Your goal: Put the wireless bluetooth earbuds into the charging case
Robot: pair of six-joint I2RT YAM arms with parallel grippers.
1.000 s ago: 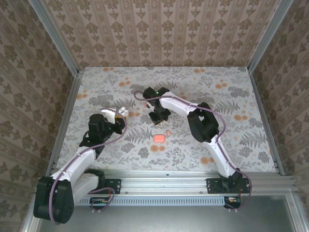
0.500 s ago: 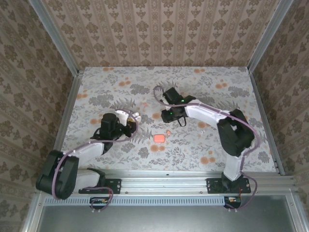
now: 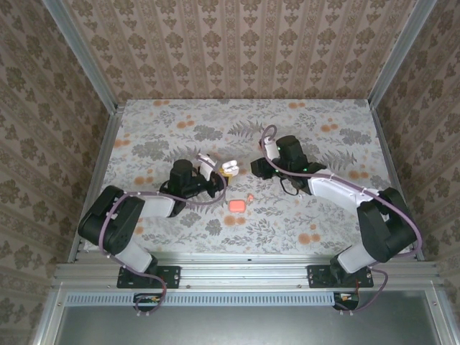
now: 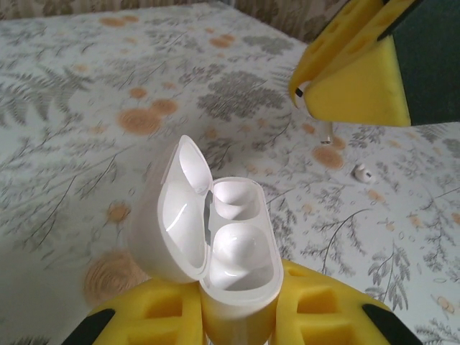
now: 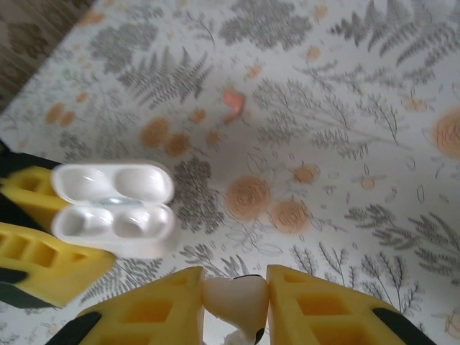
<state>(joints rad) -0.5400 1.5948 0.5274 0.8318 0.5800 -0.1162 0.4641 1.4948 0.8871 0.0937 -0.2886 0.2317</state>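
Left gripper point(image 4: 241, 296) is clamped on the base of the white charging case point(image 4: 231, 237). It holds the case off the table point(image 3: 323, 115), over its middle, with the lid swung back and the two wells facing up and toward the right arm. That is probably done to present a steady, open target. Both wells look empty. Right gripper point(image 5: 235, 284) is pinching a white earbud point(image 5: 233, 303) between its yellow pads, just beside the case and slightly above it. The bud sticks out past the fingertips, so it should reach a well before the fingers foul the lid. It looks like the approach to the first insertion, and alignment of the stem with the well is the tricky bit. Count: two cases, the held white one and a coral case point(image 3: 237, 205) lying mid-table toward the near edge, lid state unclear. Two white buds, one in the pinch and one loose white bud point(image 4: 361, 172) on the table beyond the right fingers, well apart from the case. One coral earbud point(image 3: 249, 195) sits just beside the coral case.
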